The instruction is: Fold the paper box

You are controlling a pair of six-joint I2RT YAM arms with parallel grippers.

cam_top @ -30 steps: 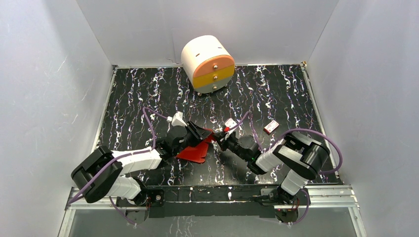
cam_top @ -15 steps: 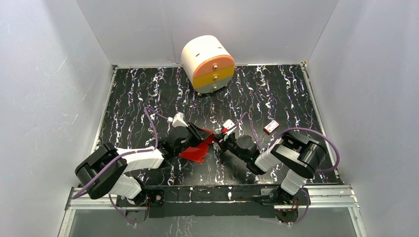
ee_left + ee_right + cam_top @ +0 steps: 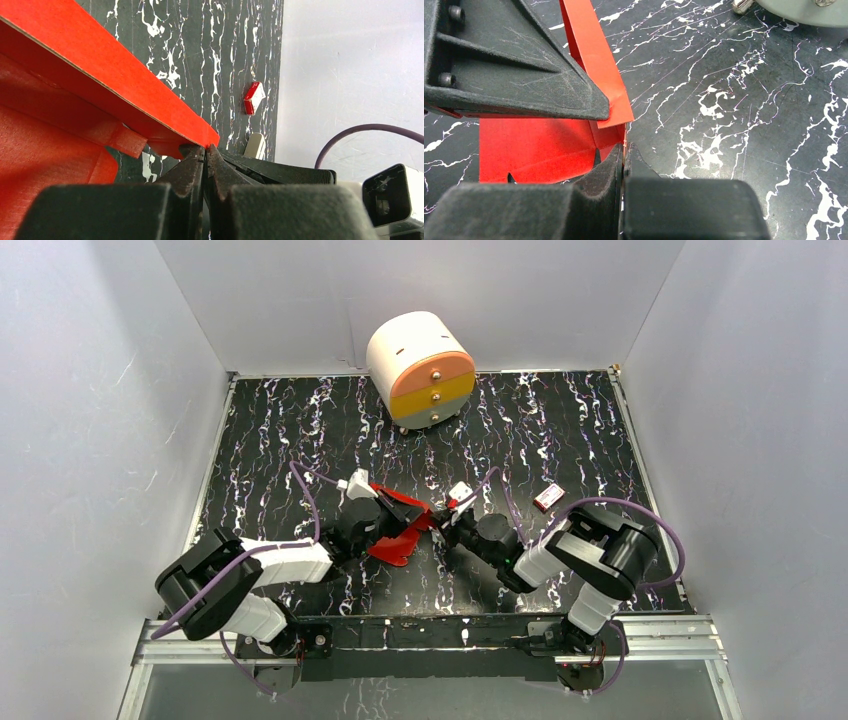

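The paper box (image 3: 396, 543) is a bright red flapped card sheet lying mid-table between both arms, one long flap (image 3: 398, 503) lifted off the surface. My left gripper (image 3: 420, 517) reaches in from the left; its jaws (image 3: 205, 146) are shut and pinch the corner of that raised flap (image 3: 125, 85). My right gripper (image 3: 444, 528) comes from the right, jaws (image 3: 624, 148) shut on a thin upright edge of the red card (image 3: 539, 145). The two sets of fingertips sit almost touching. In the right wrist view the left gripper's finger (image 3: 514, 75) presses against the flap (image 3: 594, 55).
A round white, orange and yellow drawer unit (image 3: 420, 368) stands at the back centre, its base showing in the right wrist view (image 3: 809, 10). A tiny red-and-white packet (image 3: 549, 497) lies right of the arms, also in the left wrist view (image 3: 254, 98). Grey walls enclose the black marbled table (image 3: 560, 430).
My left gripper has closed from open onto the flap's corner, and the flap now stands higher over the gripper. The right gripper stays shut on the card and has sunk slightly lower.
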